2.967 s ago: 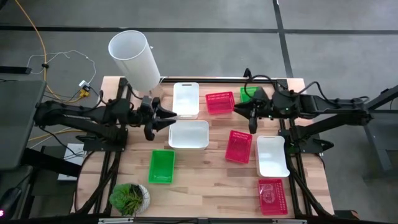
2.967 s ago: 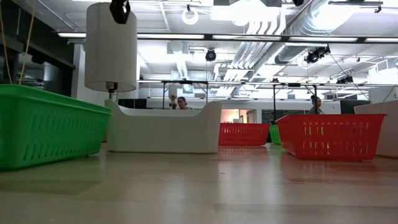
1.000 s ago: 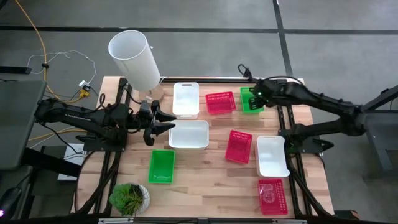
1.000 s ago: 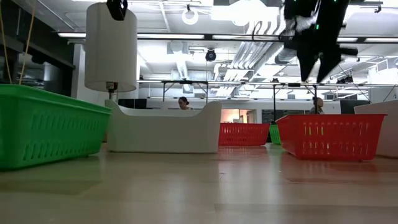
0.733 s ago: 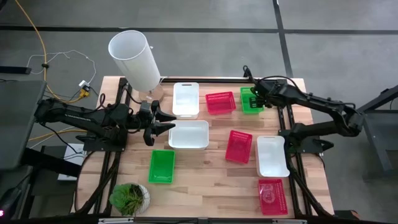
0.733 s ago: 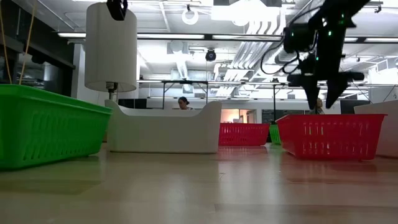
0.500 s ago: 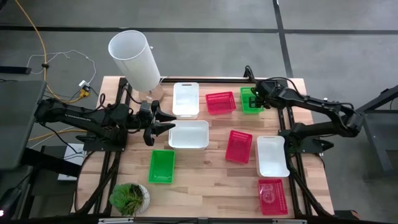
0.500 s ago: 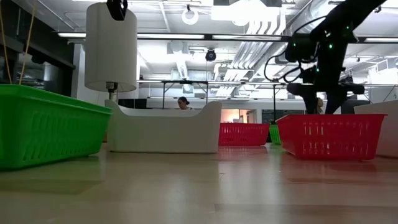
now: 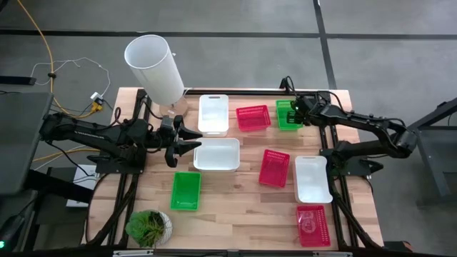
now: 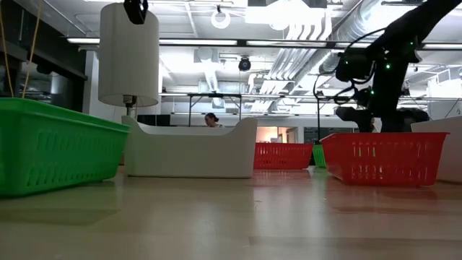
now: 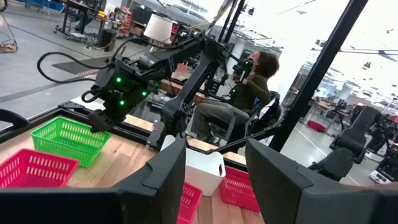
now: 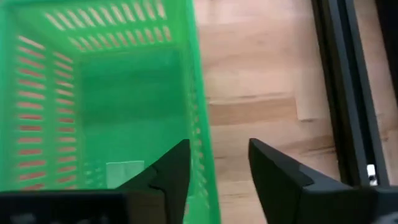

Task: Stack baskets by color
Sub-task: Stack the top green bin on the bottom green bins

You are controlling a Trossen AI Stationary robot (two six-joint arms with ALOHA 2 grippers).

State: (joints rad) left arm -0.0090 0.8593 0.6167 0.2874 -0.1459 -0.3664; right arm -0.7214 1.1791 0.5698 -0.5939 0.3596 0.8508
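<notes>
The right gripper (image 12: 214,171) has its jaws parted astride the side wall of the green basket (image 12: 102,106), not yet clamped; one jaw inside, one outside. Close squarely on that wall before lifting off the surface (image 12: 261,81); the left gripper (image 11: 214,171) waits, jaws part open.

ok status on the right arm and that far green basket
Right gripper down at far green basket, jaws straddling its side wall, not clamped yet. Left gripper waits open beside centre white basket. Nothing in the way.
</notes>
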